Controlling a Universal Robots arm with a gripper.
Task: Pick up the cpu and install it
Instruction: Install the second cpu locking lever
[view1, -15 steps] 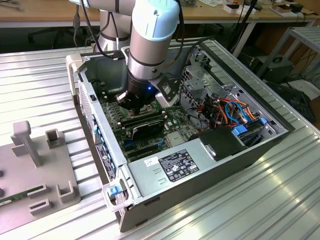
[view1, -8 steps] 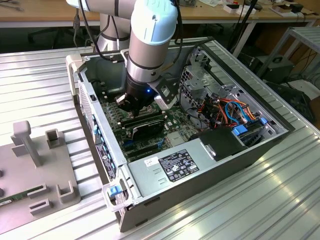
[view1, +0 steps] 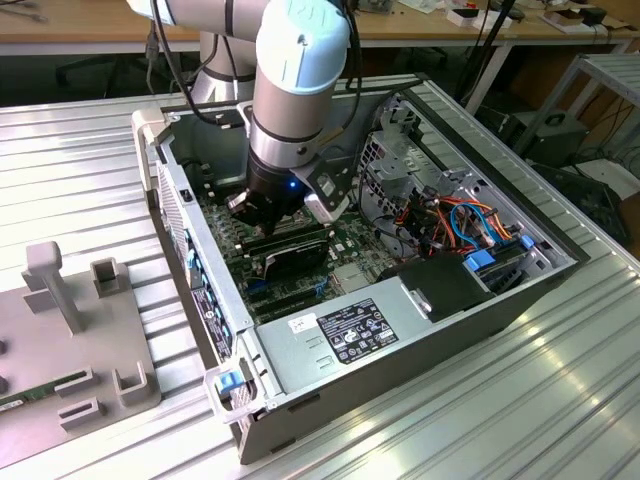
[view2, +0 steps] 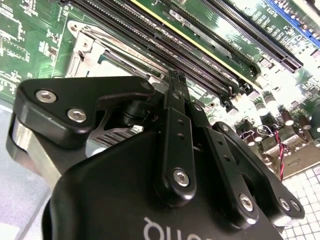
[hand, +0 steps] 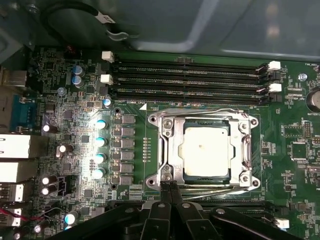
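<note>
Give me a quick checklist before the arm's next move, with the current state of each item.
1. Cpu lying in the socket: ok, it sits flat and square inside the metal frame in the first wrist view.
2. Gripper let go of the cpu: ok, its fingertips meet at the frame's edge, holding nothing.
3. Socket frame clamped down over the cpu: cannot tell.
4. Memory slots beside the socket untouched: ok.
5. Arm inside the computer case without touching the loose cables: ok in the exterior view.
</note>
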